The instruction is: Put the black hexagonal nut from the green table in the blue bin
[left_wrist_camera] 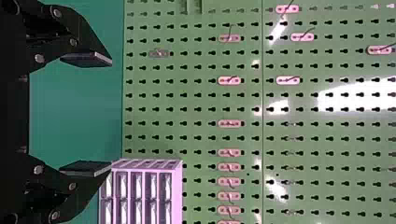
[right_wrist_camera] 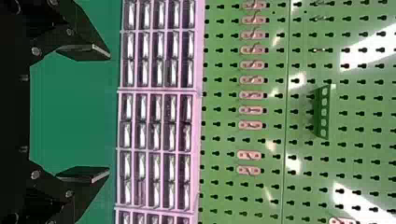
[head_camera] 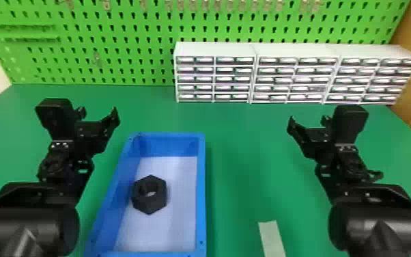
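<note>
In the head view the black hexagonal nut (head_camera: 149, 194) lies inside the blue bin (head_camera: 201, 191), on its pale floor near the left wall. My left gripper (head_camera: 99, 114) is to the left of the bin's far end, above the green table (head_camera: 242, 164), and holds nothing. On the table's right side, well away from the bin, is my right gripper (head_camera: 306, 120). In the left wrist view my left gripper (left_wrist_camera: 86, 113) stands open, its two fingers wide apart. The right wrist view has my right gripper (right_wrist_camera: 84, 113) likewise open, with nothing between its fingers.
White drawer cabinets (head_camera: 293, 77) stand along the back of the table, against a green pegboard (head_camera: 112, 51). A pale strip (head_camera: 272, 239) lies on the table near the front, to the right of the bin.
</note>
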